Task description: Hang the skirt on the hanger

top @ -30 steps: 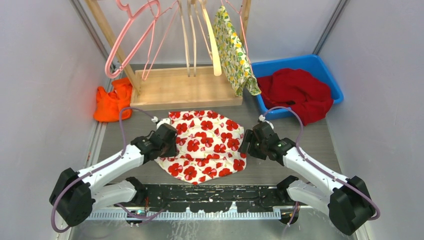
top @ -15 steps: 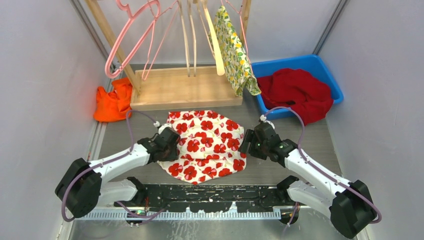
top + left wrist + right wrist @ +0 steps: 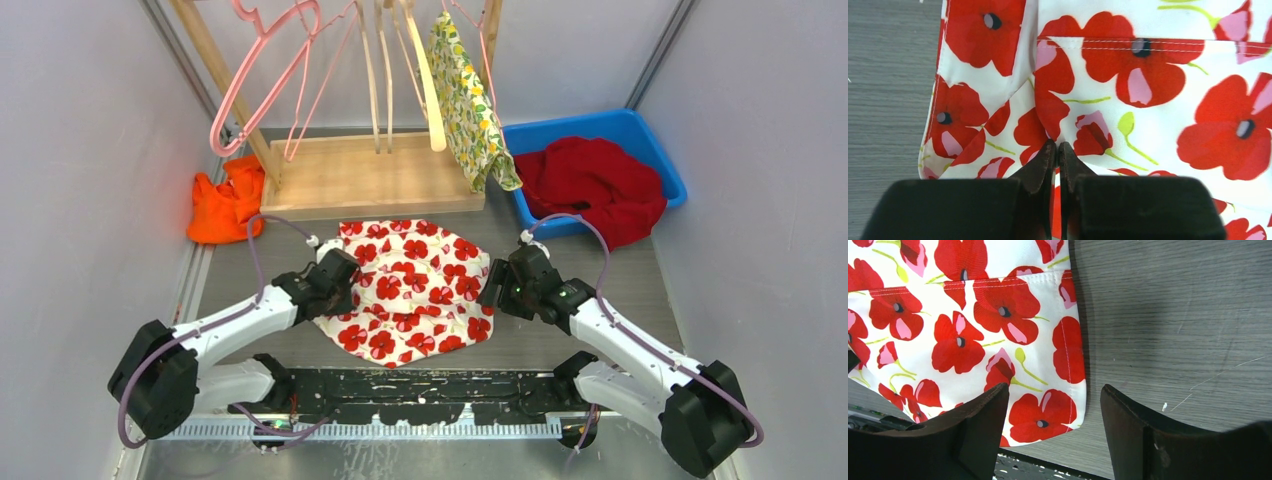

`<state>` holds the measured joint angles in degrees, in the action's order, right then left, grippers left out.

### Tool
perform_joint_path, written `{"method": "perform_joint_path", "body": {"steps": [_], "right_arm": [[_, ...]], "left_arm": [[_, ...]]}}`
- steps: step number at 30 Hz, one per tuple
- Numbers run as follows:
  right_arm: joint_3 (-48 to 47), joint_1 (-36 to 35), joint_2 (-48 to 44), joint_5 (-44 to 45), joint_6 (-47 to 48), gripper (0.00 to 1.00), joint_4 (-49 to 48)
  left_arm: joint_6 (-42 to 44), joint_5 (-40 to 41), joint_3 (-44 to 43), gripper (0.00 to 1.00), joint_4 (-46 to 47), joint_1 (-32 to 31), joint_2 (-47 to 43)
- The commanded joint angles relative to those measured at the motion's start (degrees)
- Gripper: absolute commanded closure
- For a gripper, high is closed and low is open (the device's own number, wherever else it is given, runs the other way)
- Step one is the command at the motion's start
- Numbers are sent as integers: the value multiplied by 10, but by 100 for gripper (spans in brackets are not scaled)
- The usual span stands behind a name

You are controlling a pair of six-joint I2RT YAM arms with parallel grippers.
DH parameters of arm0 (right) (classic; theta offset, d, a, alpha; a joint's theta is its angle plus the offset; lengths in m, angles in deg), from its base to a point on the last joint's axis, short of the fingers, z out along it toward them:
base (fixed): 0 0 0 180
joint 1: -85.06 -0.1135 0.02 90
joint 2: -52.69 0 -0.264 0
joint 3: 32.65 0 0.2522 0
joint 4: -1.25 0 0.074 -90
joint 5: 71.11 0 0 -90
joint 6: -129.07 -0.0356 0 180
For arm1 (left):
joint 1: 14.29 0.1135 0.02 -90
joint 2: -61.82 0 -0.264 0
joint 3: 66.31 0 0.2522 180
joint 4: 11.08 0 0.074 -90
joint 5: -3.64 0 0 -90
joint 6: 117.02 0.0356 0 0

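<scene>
Two tools sit at the skirt (image 3: 415, 290), flat on the bench (image 3: 650, 270). Your left tool (image 3: 1058, 146) pinches its left edge; your right tool (image 3: 1055, 390) is spread. Lift now and the small pinch may slip.

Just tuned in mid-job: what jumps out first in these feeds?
The poppy-print skirt lies spread mid-table, the left gripper pinched shut on its left edge and the right gripper open over its right edge. Behind it, pink hangers dangle from the wooden rack, and a red garment spills from the blue bin at back right.
</scene>
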<state>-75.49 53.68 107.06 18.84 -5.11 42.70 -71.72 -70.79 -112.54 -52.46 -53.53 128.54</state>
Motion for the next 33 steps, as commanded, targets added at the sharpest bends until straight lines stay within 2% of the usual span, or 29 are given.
{"method": "perform_joint_path", "body": {"steps": [1, 8, 20, 33], "right_arm": [[-3, 1, -1, 8, -6, 28, -13], [-4, 2, 3, 10, -5, 28, -13], [9, 1, 17, -3, -10, 30, -33], [53, 1, 39, -63, -42, 30, -104]], "left_arm": [[5, 16, -35, 99, -15, 3, -27], [9, 19, -60, 100, -52, 2, -69], [40, 40, -190, 100, -163, 3, -146], [38, 38, -201, 100, -177, 3, -169]]}}
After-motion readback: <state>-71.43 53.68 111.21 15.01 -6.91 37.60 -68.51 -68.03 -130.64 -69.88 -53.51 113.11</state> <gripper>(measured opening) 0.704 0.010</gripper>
